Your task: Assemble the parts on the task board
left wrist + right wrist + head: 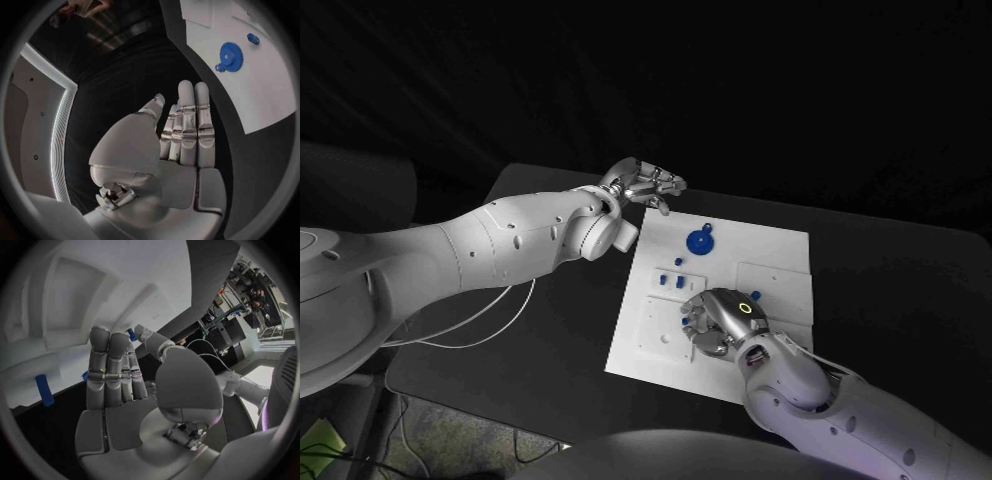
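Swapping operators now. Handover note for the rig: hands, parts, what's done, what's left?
Left hand: open, holds nothing, over the black table past the far-left corner of the task board.
Right hand: low over the middle of the board, fingers straight and together; a small blue peg visibly held in its wrist view.
Parts: blue gear lies near the board's far edge; small blue pieces sit left of the right hand, more beside it.
Done: cannot tell which parts are seated.
Left: the gear and the loose small pieces still look unplaced.
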Robot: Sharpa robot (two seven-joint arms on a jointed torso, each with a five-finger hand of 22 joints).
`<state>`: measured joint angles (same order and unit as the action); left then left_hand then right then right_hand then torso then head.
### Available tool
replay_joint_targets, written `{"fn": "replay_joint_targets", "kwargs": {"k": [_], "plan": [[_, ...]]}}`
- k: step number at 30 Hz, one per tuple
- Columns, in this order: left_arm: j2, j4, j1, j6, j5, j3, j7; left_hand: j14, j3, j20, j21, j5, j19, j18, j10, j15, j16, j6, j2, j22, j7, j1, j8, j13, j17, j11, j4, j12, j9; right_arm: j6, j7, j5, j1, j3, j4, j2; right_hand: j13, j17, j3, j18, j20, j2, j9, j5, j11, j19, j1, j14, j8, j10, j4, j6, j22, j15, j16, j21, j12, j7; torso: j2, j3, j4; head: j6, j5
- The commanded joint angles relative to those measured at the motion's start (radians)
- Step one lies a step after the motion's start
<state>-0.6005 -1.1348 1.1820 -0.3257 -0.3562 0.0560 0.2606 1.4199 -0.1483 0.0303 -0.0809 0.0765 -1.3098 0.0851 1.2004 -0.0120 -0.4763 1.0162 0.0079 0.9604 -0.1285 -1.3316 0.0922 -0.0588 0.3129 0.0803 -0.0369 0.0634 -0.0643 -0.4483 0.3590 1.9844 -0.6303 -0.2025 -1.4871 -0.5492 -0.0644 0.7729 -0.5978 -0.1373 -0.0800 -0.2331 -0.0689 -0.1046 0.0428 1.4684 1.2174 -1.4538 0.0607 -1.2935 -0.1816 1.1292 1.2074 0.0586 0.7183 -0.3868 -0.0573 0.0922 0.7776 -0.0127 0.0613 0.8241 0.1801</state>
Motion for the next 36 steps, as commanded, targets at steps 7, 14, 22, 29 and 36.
{"fn": "replay_joint_targets", "kwargs": {"k": [7, 14, 22, 29, 36], "plan": [[-0.001, 0.005, 0.001, 0.014, -0.002, -0.001, 0.004, -0.004, 0.008, -0.004, -0.004, -0.004, 0.003, -0.006, -0.007, 0.004, -0.005, -0.007, 0.005, 0.001, -0.001, -0.001, -0.001, -0.001, -0.001, 0.001, -0.001, -0.002, 0.001, 0.006, -0.018, -0.06, -0.003, -0.008, -0.057, -0.043, 0.0, -0.003, 0.018, -0.006, 0.008, -0.009, 0.001, -0.009, 0.001, 0.04, -0.002, -0.002, 0.002, 0.004, 0.008, -0.003, -0.008, -0.008, 0.0, 0.002, -0.006, 0.005, -0.001, 0.0001, -0.0007, -0.005, -0.008], [-0.004, 0.018, 0.001, 0.013, 0.013, -0.001, 0.004, -0.004, 0.007, -0.004, -0.004, -0.004, 0.003, -0.006, -0.006, 0.004, -0.005, -0.006, 0.005, 0.001, -0.001, -0.004, 0.0, -0.001, -0.001, 0.0, 0.003, -0.002, 0.001, 0.104, -0.062, -0.179, -0.036, -0.063, -0.122, -0.108, 0.0, -0.006, 0.081, -0.012, 0.017, 0.002, 0.001, -0.031, 0.014, 0.036, 0.003, 0.002, 0.003, 0.045, 0.02, -0.012, -0.025, -0.017, 0.0, 0.023, -0.007, 0.013, -0.003, 0.0011, -0.0039, -0.017, -0.023], [-0.006, 0.028, 0.001, 0.012, 0.029, 0.0, 0.008, -0.007, 0.009, -0.004, -0.003, -0.003, 0.005, -0.007, -0.006, 0.005, -0.004, -0.004, 0.005, 0.002, -0.001, -0.003, 0.001, -0.001, -0.001, 0.0, 0.003, -0.002, 0.001, 0.227, -0.112, -0.319, -0.1, -0.146, -0.158, -0.181, 0.002, -0.007, 0.127, -0.01, 0.021, 0.021, 0.001, -0.063, 0.022, 0.036, 0.0, 0.002, 0.002, 0.086, 0.015, -0.024, -0.017, -0.022, 0.004, 0.011, -0.005, 0.008, -0.009, 0.0017, -0.012, -0.03, -0.037], [-0.002, 0.037, -0.001, 0.014, 0.035, 0.0, 0.008, -0.009, 0.009, -0.005, -0.002, -0.003, 0.007, -0.007, -0.006, 0.005, -0.003, -0.004, 0.005, 0.001, -0.001, -0.003, 0.001, -0.001, -0.002, 0.0, 0.004, -0.002, 0.001, 0.338, -0.114, -0.33, -0.143, -0.165, -0.111, -0.221, 0.003, -0.014, 0.288, -0.051, 0.048, 0.03, 0.004, -0.033, 0.061, 0.036, 0.057, 0.009, 0.003, 0.246, 0.037, -0.11, -0.053, -0.048, 0.013, 0.075, -0.011, -0.007, -0.015, 0.0004, -0.0155, -0.037, -0.045], [-0.001, 0.041, -0.004, 0.016, 0.037, 0.0, 0.008, -0.009, 0.009, -0.005, -0.002, -0.003, 0.007, -0.007, -0.006, 0.005, -0.003, -0.004, 0.005, 0.001, -0.001, -0.003, 0.001, -0.001, -0.002, 0.0, 0.004, -0.002, 0.001, 0.401, -0.09, -0.251, -0.148, -0.167, -0.093, -0.229, 0.005, -0.025, 0.301, -0.069, 0.061, -0.021, 0.004, 0.012, 0.078, 0.038, 0.116, 0.012, 0.002, 0.313, 0.153, -0.165, -0.086, -0.059, 0.026, 0.072, -0.012, -0.031, -0.015, 0.002, -0.0156, -0.045, -0.054]]}}
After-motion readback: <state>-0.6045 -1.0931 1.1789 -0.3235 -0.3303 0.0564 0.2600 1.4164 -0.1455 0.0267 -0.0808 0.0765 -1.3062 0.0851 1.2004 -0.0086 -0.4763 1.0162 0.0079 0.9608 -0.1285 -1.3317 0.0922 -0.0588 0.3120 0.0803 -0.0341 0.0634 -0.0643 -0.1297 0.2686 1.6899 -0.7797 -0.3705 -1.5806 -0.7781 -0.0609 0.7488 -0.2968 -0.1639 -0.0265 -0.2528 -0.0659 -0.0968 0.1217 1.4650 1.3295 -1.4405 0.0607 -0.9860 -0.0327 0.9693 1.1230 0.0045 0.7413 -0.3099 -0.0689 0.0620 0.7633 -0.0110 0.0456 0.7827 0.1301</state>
